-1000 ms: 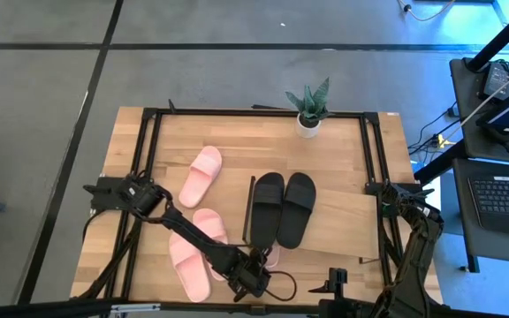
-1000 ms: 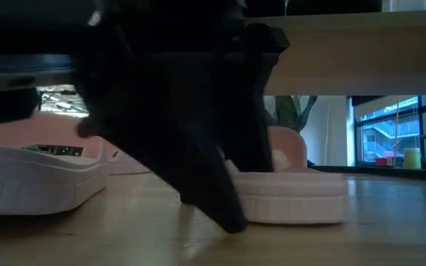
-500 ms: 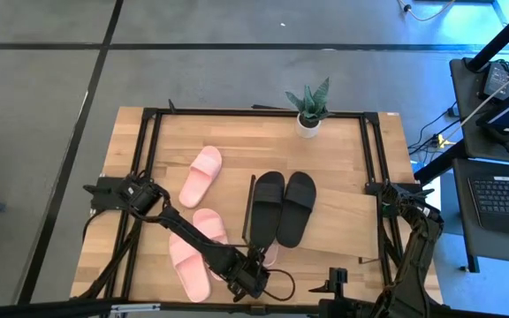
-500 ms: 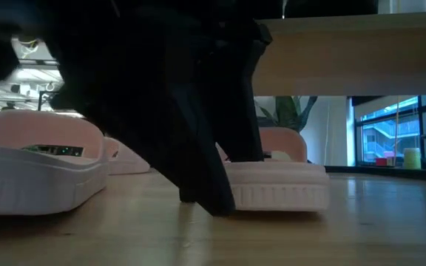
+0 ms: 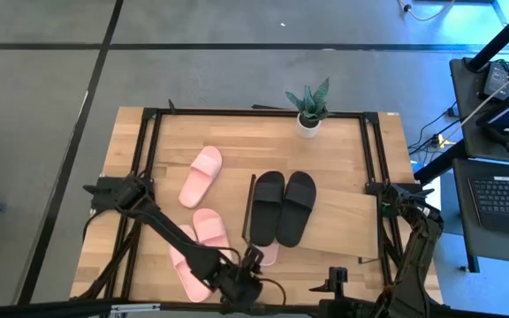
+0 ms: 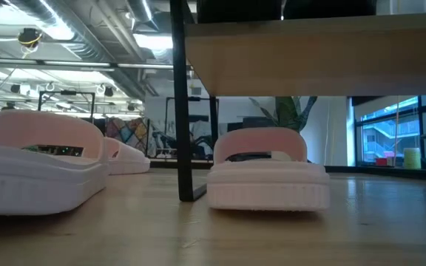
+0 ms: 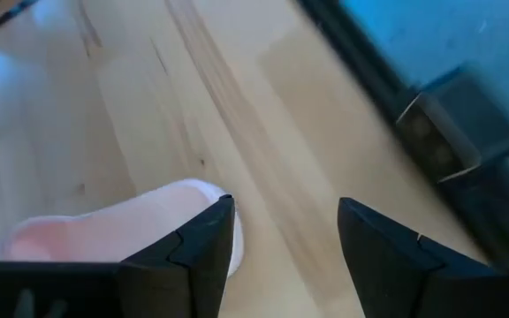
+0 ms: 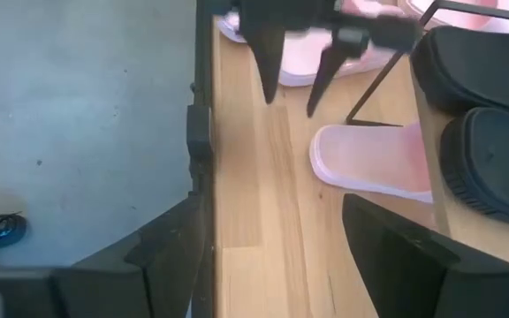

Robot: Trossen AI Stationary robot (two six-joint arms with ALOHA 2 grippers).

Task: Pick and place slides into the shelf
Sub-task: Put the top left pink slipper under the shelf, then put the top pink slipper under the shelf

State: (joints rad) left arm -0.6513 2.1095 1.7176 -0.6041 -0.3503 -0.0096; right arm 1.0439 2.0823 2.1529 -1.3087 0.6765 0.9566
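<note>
Two black slides lie side by side on the shelf's top board. One pink slide rests on its sole on the table under the shelf, beside the shelf's dark leg; it also shows in the right wrist view. Three more pink slides lie on the table's left half. My left gripper hangs open above the table's near edge, just left of the slide under the shelf, clear of it. My right gripper is open at the table's near edge, a little right of the middle.
A potted plant stands at the far edge. The black metal frame runs round the tabletop. Bare wood lies between the plant and the slides. A desk with a keyboard stands off the table's right side.
My left gripper, which stood low at the pink slide under the shelf, has risen out of the low view and drawn back toward the near edge, leaving the slide. That slide has slid a little toward the table's left, up to the shelf's leg.
</note>
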